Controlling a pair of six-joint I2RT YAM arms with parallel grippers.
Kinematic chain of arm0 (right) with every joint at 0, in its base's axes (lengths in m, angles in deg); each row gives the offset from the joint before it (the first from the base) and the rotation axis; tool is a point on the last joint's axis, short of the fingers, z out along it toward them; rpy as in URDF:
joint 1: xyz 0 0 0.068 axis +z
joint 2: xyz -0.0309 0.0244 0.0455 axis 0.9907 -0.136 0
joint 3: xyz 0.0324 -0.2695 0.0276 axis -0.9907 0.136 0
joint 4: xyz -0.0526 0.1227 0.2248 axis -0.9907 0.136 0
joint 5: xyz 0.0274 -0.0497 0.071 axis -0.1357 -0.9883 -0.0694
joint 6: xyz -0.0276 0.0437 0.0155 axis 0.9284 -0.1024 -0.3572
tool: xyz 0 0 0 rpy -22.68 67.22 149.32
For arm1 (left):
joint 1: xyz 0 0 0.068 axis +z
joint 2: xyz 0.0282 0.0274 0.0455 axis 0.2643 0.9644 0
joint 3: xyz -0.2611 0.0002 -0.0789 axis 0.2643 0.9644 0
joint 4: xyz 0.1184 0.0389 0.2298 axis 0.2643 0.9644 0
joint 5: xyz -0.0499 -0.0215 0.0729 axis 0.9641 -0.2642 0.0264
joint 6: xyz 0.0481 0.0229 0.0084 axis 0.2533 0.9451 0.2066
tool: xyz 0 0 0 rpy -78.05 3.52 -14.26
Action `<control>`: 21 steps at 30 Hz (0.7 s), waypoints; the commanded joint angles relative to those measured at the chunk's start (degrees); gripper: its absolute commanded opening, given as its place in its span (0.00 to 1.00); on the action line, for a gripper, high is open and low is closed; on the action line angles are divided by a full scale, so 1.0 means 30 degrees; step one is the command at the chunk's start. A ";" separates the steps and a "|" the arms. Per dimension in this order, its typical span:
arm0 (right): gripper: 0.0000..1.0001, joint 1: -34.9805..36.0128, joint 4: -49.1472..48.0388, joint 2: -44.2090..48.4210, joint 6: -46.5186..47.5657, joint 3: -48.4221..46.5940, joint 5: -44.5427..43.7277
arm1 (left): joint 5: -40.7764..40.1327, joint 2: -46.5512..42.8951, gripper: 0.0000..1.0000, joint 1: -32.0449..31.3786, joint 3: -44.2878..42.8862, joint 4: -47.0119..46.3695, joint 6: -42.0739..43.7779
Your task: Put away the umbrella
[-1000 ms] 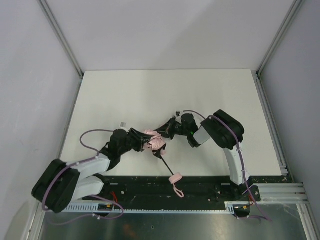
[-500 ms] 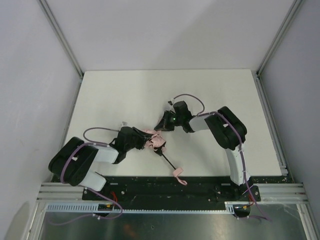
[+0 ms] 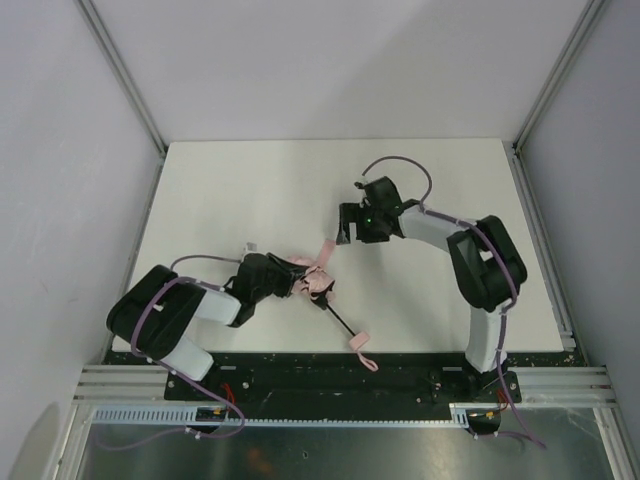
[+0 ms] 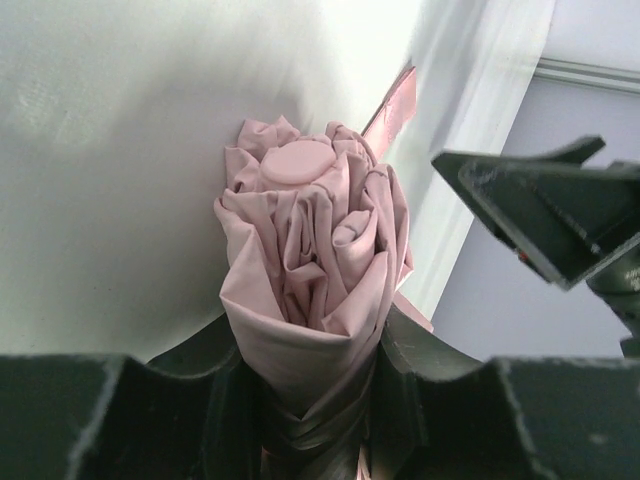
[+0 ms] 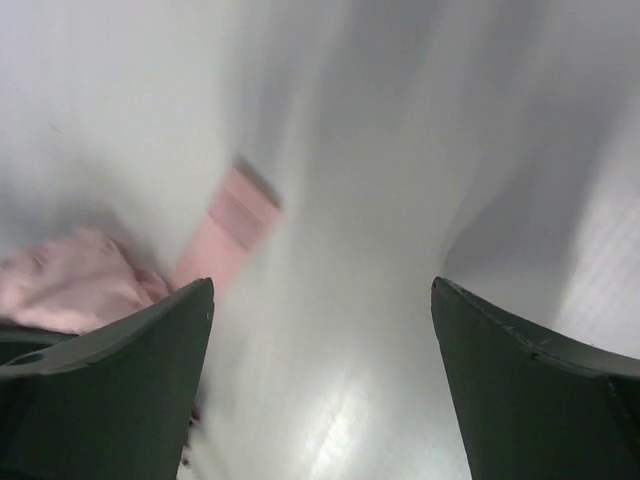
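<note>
Near the middle of the desk (image 3: pixel 220 190), the left tool (image 3: pixel 283 284) stays clamped on the bunched umbrella (image 3: pixel 314 284). The right tool (image 3: pixel 346 224), jaws apart and empty, has withdrawn toward 1 o'clock, leaving the strap (image 3: pixel 323 250) free. The handle (image 3: pixel 357 344) trails toward 5 o'clock. The strap probably remains unfastened.

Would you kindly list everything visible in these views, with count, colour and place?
umbrella: one, pale pink with black shaft, folded, lying near the middle of the table's near edge
table: one, white, between grey walls
left arm: one, black and white, near-left
right arm: one, black and white, right
left fingers: two, dark, shut around the umbrella's bundled fabric
right fingers: two, dark, spread open, empty, beyond the umbrella
</note>
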 commanded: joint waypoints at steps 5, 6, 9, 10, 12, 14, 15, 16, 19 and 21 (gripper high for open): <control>0.98 0.4774 0.1566 0.6561 0.6176 0.3346 -0.5636 | -0.0216 0.1992 0.00 -0.0122 0.0101 0.5515 -0.0615; 0.98 0.5451 0.0563 0.7053 0.6630 0.4040 -0.5724 | -0.0216 0.1926 0.00 -0.0122 -0.0032 0.5999 -0.0645; 0.98 0.7728 -0.2097 0.7461 0.8041 0.5497 -0.6670 | -0.0828 0.1465 0.00 -0.0107 -0.0456 0.7793 -0.0697; 0.98 0.8247 -0.2704 0.7268 0.8441 0.5672 -0.6930 | -0.1049 0.1281 0.00 -0.0100 -0.0619 0.8412 -0.0671; 0.98 0.9185 -0.4404 0.6626 0.9363 0.5775 -0.7806 | -0.1545 0.0909 0.00 -0.0109 -0.0953 0.9595 -0.0535; 0.98 0.9837 -0.5473 0.5909 1.0202 0.5727 -0.8508 | -0.1911 0.0647 0.00 -0.0104 -0.1139 1.0235 -0.0574; 0.98 1.0033 -0.5827 0.5584 1.0415 0.5714 -0.8772 | -0.1957 0.0565 0.00 -0.0098 -0.1238 1.0454 -0.0581; 0.98 1.0161 -0.6107 0.5217 1.0565 0.5708 -0.8962 | -0.1980 0.0523 0.00 -0.0110 -0.1332 1.0695 -0.0599; 0.96 1.0576 -0.6890 0.4130 1.1158 0.5702 -0.9902 | -0.1938 0.0586 0.00 -0.0121 -0.1468 1.0972 -0.0724; 0.94 1.0712 -0.7391 0.3432 1.1478 0.5701 -1.0336 | -0.1870 0.0684 0.00 -0.0122 -0.1612 1.1099 -0.0775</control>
